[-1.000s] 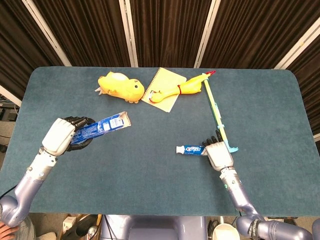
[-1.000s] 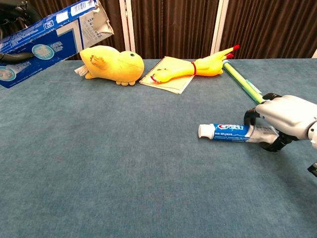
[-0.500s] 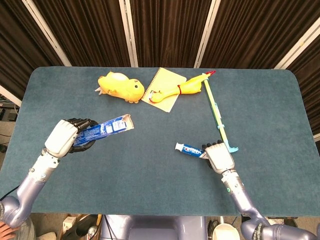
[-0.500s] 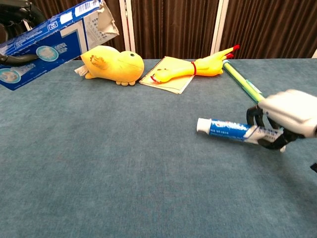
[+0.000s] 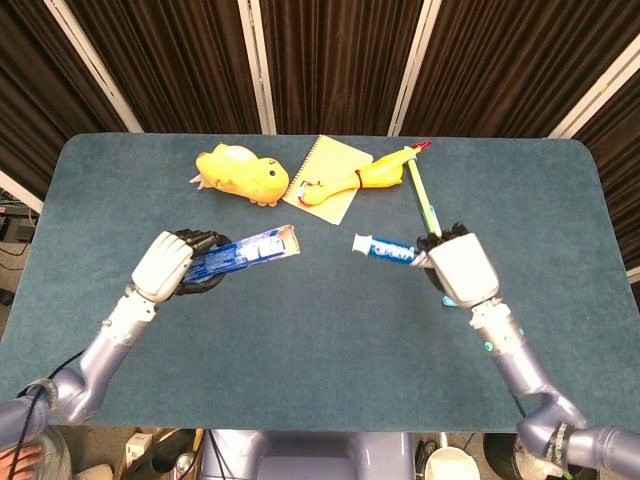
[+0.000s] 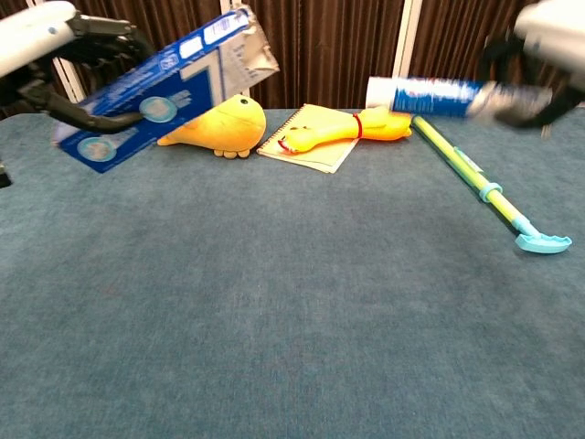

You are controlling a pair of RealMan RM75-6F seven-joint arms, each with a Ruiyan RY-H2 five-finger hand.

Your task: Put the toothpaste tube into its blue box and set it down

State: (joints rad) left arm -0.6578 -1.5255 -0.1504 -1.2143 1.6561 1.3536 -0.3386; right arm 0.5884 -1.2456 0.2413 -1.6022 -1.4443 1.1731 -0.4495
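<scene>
My left hand (image 5: 170,265) (image 6: 41,41) grips the blue toothpaste box (image 5: 243,253) (image 6: 155,91) above the table, its open flap end pointing right and tilted up. My right hand (image 5: 458,268) (image 6: 544,37) holds the toothpaste tube (image 5: 385,248) (image 6: 425,96) by its tail, lifted off the table, white cap pointing left toward the box. A gap of empty air separates the cap from the box's open end.
A yellow plush duck (image 5: 240,172) (image 6: 215,123), a yellow spiral notepad (image 5: 335,172) (image 6: 315,137) and a rubber chicken (image 5: 365,178) (image 6: 361,126) lie at the back. A green-yellow long stick with a blue tip (image 5: 425,205) (image 6: 480,178) lies on the right of the blue-green table (image 5: 330,350).
My right hand has lifted the tube off the table and carried it up and back. My left hand has brought the box rightward, toward the tube.
</scene>
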